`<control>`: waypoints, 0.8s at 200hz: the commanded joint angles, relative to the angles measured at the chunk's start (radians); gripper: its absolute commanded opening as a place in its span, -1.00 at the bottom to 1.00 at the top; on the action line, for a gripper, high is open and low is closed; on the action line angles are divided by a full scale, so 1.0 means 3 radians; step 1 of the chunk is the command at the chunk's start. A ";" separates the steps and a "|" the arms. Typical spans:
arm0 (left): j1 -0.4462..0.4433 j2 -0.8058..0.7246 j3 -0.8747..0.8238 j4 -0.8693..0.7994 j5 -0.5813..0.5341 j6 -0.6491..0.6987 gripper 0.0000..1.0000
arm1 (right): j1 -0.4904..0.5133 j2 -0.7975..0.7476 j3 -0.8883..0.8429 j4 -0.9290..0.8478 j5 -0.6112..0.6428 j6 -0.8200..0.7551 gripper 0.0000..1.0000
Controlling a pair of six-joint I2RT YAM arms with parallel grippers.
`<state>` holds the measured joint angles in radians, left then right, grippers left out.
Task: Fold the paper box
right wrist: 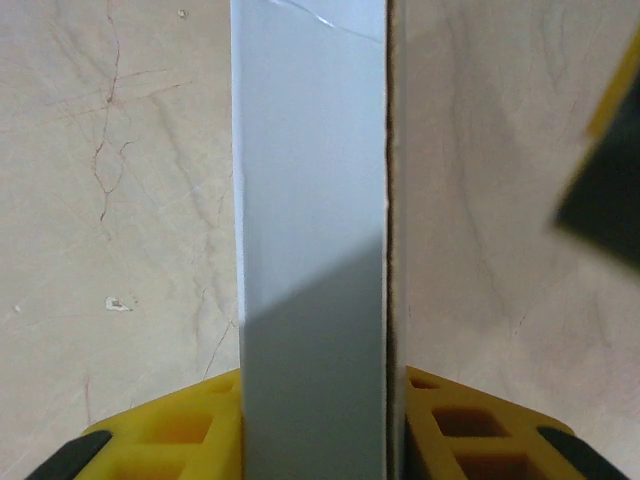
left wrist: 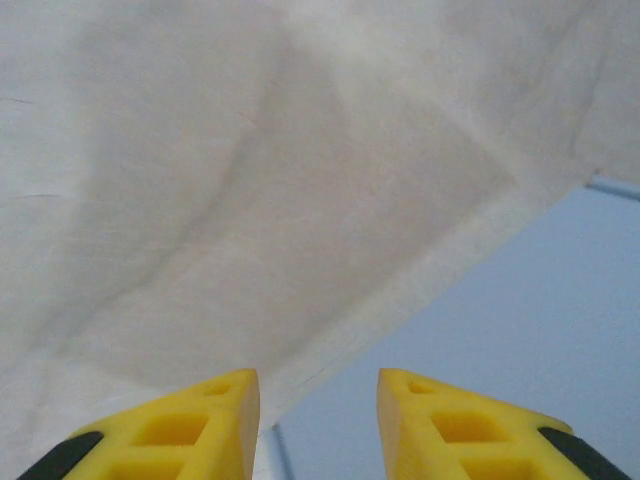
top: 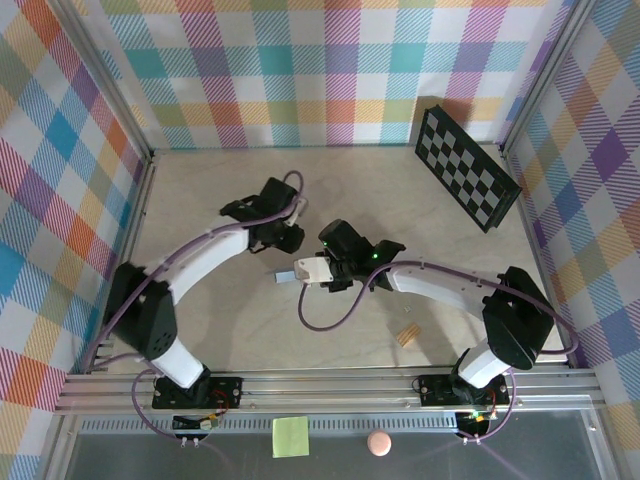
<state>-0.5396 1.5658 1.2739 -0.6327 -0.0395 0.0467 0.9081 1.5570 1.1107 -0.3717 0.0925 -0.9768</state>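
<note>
The right gripper [right wrist: 320, 385] pinches the paper box [right wrist: 310, 200] edge-on; the left gripper [left wrist: 318, 385] stands spread nearby. A loosening pinch could let the box twist or crease.

Paper box [right wrist: 310, 200], ends beyond the frame edges

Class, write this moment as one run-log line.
step: fold box | right gripper: shut on box | left gripper: open, at box

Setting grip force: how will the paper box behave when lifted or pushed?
Probably light and fairly stiff: the paper box panel stands straight and unbent in the right gripper. Its thin cardboard edge suggests it could crease under hard squeezing.
</note>
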 commanded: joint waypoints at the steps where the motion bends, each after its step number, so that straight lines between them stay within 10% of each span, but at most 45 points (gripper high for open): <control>1: 0.0179 -0.0438 -0.0170 -0.0075 -0.0043 -0.0183 -0.28 | -0.0070 -0.0043 0.0245 -0.0441 -0.0237 0.0142 -0.34; 160: 0.0587 -0.2075 -0.1256 -0.0054 0.0980 -0.1010 -0.20 | -0.0619 0.1157 0.1676 -0.1826 -0.1174 0.0520 -0.27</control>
<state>-0.3706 0.9646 0.9245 -0.6304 0.2001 -0.2134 0.7254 1.8721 1.5742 -0.8589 -0.2089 -0.8223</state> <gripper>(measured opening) 0.399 0.342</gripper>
